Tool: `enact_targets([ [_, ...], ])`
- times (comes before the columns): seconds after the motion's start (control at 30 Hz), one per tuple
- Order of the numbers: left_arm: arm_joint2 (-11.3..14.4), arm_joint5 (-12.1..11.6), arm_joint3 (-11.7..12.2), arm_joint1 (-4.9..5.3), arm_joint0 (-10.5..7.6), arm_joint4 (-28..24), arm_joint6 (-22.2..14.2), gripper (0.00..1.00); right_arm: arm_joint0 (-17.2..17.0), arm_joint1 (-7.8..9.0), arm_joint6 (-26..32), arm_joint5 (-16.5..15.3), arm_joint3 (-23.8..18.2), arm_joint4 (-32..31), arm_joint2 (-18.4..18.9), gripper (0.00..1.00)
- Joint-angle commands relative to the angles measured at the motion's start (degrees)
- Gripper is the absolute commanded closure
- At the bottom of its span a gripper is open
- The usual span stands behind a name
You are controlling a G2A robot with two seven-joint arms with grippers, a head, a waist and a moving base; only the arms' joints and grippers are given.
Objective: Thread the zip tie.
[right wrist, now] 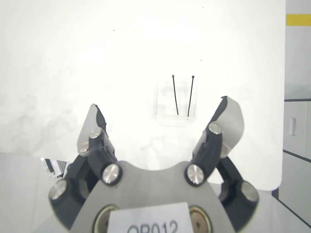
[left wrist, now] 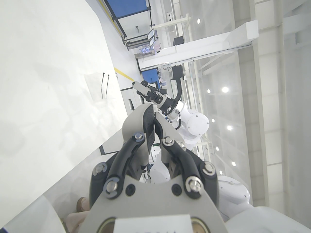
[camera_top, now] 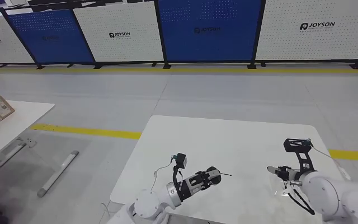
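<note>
My left gripper (camera_top: 217, 174) (left wrist: 154, 118) hangs over the white table's (camera_top: 224, 140) near edge, shut on a thin black zip tie (camera_top: 225, 175) whose free end pokes out toward the right arm. My right gripper (camera_top: 272, 169) (right wrist: 160, 103) stands open with nothing between its fingers, over the table's right side. Just ahead of it two more black zip ties lie side by side on a clear sheet (right wrist: 175, 122), one (right wrist: 175, 95) beside the other (right wrist: 190, 96). The left wrist view shows the same pair of ties (left wrist: 105, 86) and, farther off, the right gripper (left wrist: 135, 85).
A second white table (camera_top: 22, 120) stands to the far left. Beyond the floor's yellow line (camera_top: 84, 131), blue and white panels (camera_top: 207, 28) close off the back. The table's near right corner (right wrist: 277, 185) lies close to the right gripper.
</note>
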Motion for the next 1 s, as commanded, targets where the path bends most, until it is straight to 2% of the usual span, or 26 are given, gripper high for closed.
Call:
enact_targets([
  [0.0,0.0,0.0,0.0,0.0,0.0,0.0,0.0,1.0,0.0,0.0,0.0,0.0,0.0,0.0,0.0,0.0],
  [0.23,0.0,0.0,0.0,0.0,0.0,0.0,0.0,1.0,-0.27,-0.02,-0.82,0.0,0.38,-0.07,0.15,0.0],
  [0.3,0.0,0.0,0.0,0.0,0.0,0.0,0.0,1.0,-0.96,-0.11,-1.97,0.0,0.88,-0.46,0.72,0.0],
  [0.43,0.0,0.0,0.0,0.0,0.0,0.0,0.0,1.0,-1.24,-0.28,-0.75,0.0,2.08,-0.16,2.95,0.0],
  [0.57,0.0,0.0,0.0,0.0,0.0,0.0,0.0,1.0,-1.95,-0.29,-0.67,-0.55,2.98,3.14,5.81,0.0],
  [0.7,0.0,0.0,0.0,0.0,0.0,0.0,0.0,1.0,-2.97,-0.19,-1.69,-3.32,3.51,8.15,8.75,0.0],
  [0.97,0.0,0.0,0.0,0.0,0.0,0.0,0.0,1.0,-2.97,-0.19,-1.69,-3.32,3.51,8.15,8.75,0.0],
])
